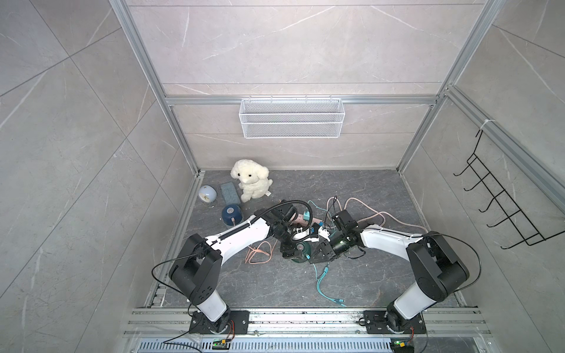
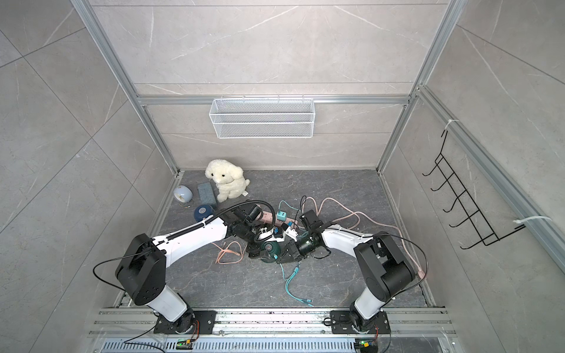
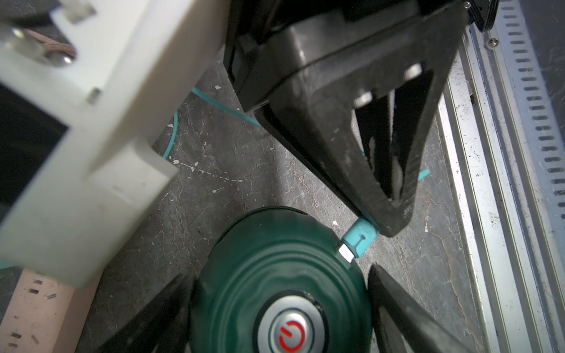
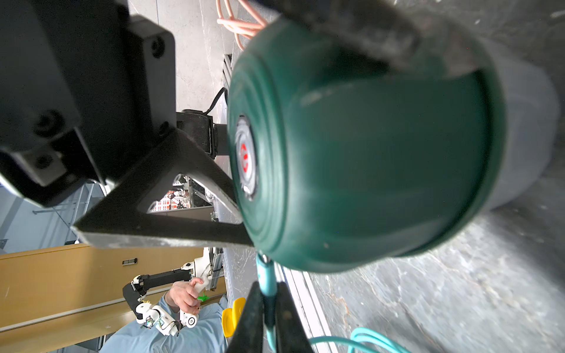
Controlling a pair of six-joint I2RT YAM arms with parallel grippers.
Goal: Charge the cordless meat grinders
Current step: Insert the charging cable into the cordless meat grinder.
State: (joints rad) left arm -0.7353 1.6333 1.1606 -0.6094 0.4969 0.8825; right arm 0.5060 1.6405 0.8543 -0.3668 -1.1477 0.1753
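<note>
We have the green grinder [image 4: 382, 152] standing upright near the middle of the table [image 1: 367, 275], between the two arms. The left hand [image 3: 281, 275] straddles it from above, one finger pressed to each side of the dome, so we take it as clasped on the green grinder to steady it. The right hand [image 4: 269, 293] is clenched on the teal plug [image 3: 360, 237] at the end of the teal cable [image 1: 321, 284].

The next move turns on one line-up. The plug's long axis lies well above the table and points into the grinder's dome, high up near the button face. The right hand is behind the plug, on the side away from the left arm. The silver tip touches the dome where we judge the port to be. Some bare metal still shows, so we think it is not fully seated and needs a short straight push against the left hand's hold.

The navy grinder [image 1: 231, 214] sits well apart toward the left rear of the table. We cannot tell whether it is plugged in.

The only marking we can read is a red power symbol on the green grinder's silver button [image 3: 290, 334]. No brand name or lettering is legible.
</note>
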